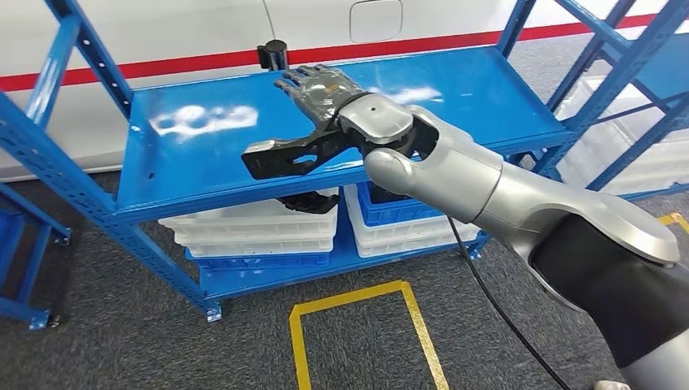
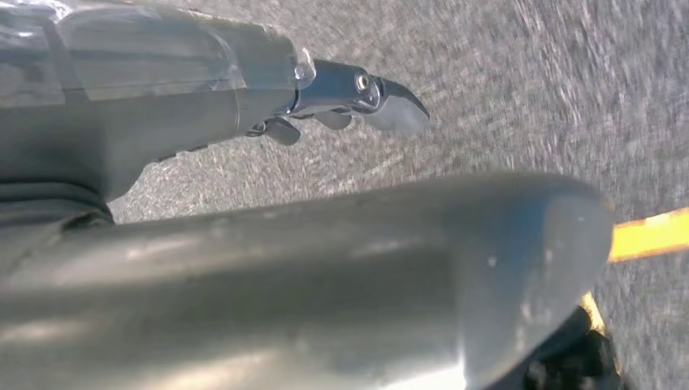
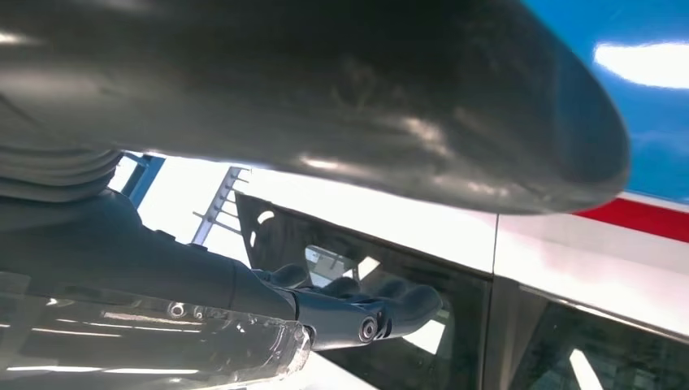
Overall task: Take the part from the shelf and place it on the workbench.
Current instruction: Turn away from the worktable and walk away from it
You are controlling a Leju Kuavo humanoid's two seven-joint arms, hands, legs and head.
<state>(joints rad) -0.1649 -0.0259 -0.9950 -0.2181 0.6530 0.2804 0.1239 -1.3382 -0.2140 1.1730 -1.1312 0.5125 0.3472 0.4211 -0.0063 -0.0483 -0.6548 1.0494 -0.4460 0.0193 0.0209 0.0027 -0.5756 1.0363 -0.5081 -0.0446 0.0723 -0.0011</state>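
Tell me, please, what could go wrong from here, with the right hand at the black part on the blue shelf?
The black part is over the top of the blue shelf; whether the right hand truly holds it is unclear, so a loose hold could let it drop onto the shelf. A black post stands behind the shelf, close to the fingertips, and a careless swing might bump it.
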